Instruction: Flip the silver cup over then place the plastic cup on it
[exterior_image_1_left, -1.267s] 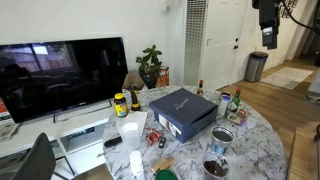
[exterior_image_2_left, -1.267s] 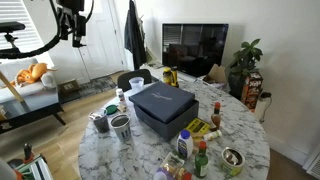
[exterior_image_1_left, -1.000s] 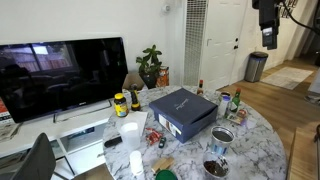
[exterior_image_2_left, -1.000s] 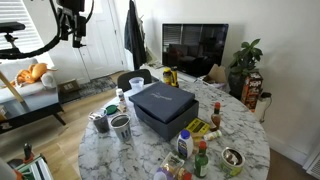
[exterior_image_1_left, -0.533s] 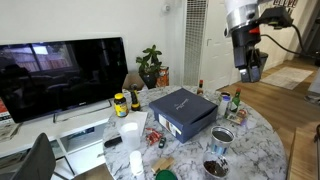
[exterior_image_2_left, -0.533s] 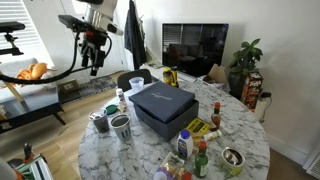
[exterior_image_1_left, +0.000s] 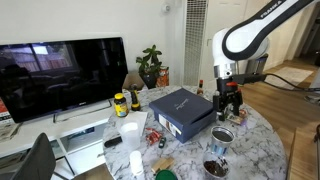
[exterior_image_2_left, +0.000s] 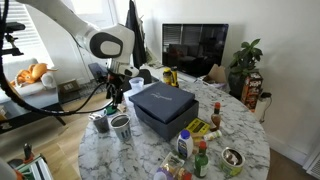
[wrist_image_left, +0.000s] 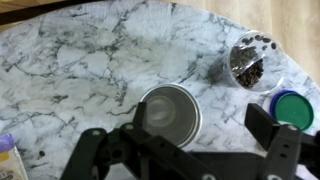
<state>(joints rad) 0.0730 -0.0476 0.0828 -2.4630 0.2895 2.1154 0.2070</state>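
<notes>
The silver cup stands mouth up on the marble table and shows in both exterior views. My gripper hangs open above it. In the wrist view the cup lies between the two fingers, closer to the left finger, and nothing is held. Both exterior views show the gripper a little above the cup. The plastic cup, smoky with a dark speckled inside, stands close by, apart from the silver one.
A dark blue box fills the middle of the round table. A green lid sits near my right finger. A tall white cup and several bottles crowd the table's rim.
The arm has swung down from high above the room to just over the silver cup. The gripper stayed open throughout. The cups have not moved.
</notes>
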